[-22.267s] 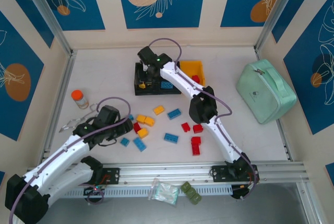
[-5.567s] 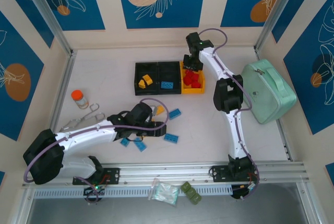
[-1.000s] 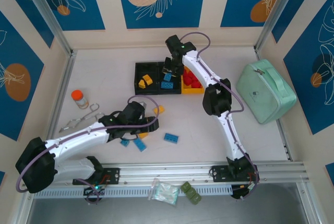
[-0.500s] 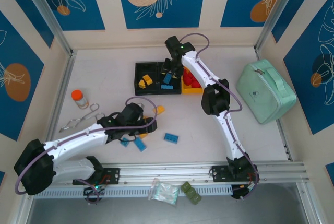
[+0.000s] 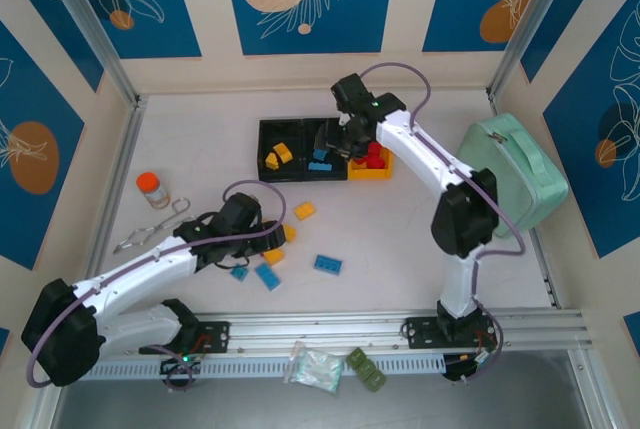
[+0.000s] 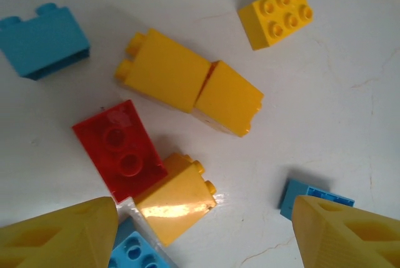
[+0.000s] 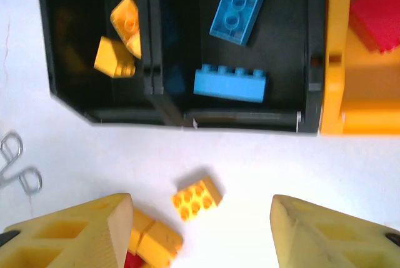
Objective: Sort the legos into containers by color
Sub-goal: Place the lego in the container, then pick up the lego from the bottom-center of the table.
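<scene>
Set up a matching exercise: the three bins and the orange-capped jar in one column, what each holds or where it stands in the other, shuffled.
Column A
1. left black bin
2. middle black bin
3. yellow bin
4. orange-capped jar

Column B
a. red bricks inside
b. two blue bricks inside
c. yellow bricks inside
d. stands on the table, left of all the bins

Pairs: 1-c, 2-b, 3-a, 4-d
</scene>
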